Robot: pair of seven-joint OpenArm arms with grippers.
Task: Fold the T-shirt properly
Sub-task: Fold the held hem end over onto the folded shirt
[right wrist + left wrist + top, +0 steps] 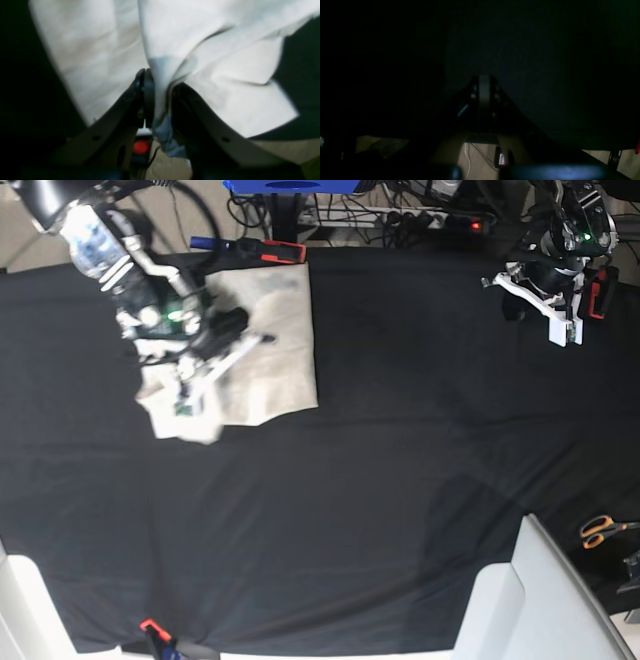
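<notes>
Pinching soft cream T-shirt folds, right tool; left tool closed, empty.

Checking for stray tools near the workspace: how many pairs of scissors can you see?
1. The orange-handled scissors lie at the base view's right edge, on the black tablecloth, beside a white panel. The T-shirt or arms could hide others.

I see my right gripper pinched tight at far left; my left gripper hangs closed, far right.
</notes>
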